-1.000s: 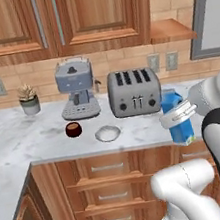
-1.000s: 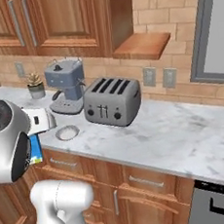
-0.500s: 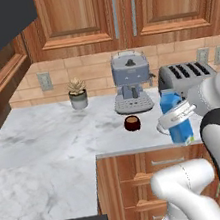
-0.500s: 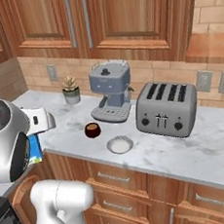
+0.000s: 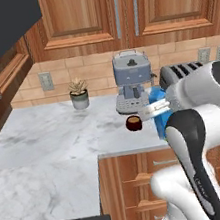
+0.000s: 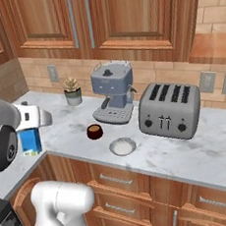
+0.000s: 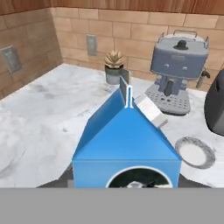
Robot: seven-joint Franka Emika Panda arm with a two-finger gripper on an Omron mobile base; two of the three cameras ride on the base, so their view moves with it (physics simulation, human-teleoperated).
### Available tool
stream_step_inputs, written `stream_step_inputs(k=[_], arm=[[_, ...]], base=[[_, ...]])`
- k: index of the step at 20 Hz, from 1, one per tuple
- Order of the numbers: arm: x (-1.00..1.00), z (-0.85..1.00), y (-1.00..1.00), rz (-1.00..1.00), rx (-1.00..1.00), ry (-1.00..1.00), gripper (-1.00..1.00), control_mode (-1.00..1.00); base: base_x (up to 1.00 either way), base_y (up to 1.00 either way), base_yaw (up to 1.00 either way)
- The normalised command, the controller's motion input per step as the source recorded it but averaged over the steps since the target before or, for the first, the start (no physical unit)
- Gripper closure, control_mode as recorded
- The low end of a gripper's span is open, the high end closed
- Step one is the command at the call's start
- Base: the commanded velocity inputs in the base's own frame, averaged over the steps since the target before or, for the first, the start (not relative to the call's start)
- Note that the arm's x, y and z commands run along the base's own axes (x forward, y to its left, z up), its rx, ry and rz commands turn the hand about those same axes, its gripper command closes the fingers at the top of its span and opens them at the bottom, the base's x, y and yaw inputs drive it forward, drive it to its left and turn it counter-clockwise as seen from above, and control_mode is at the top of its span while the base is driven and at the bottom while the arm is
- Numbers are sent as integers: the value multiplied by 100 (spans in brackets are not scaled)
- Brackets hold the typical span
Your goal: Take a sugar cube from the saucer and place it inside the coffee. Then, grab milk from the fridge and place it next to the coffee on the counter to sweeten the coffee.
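The small blue gable-top milk carton sat in the lower centre of the hand view, upright, ridge running away from the camera; in the left base view it hung at right of centre, in the right base view at the left edge. The end effector was clamped on it, judged from the carton riding off the white-grey veined marble desk; the fingertips themselves were hidden. The small dark red coffee mug stood mid-frame in front of the grey-blue coffee machine, the round white saucer just beside it. The mug lay just left of the carton. Judgement: free desk beside the mug is the drop spot.
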Motion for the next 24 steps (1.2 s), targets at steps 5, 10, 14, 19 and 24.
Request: stream_step_inputs(k=[5, 10, 14, 19, 24], arm=[[81, -7, 59, -77, 0, 0, 100, -100], [64, -42, 3, -54, 0, -4, 100, -100], [60, -63, -9, -34, 0, -10, 100, -100], [52, -53, 1, -27, -6, 0, 100, -100], [47, -36, 1, -19, -2, 0, 100, -100]], base=[[0, 0, 0], [0, 0, 0], [0, 0, 0], [0, 0, 0], [0, 0, 0]])
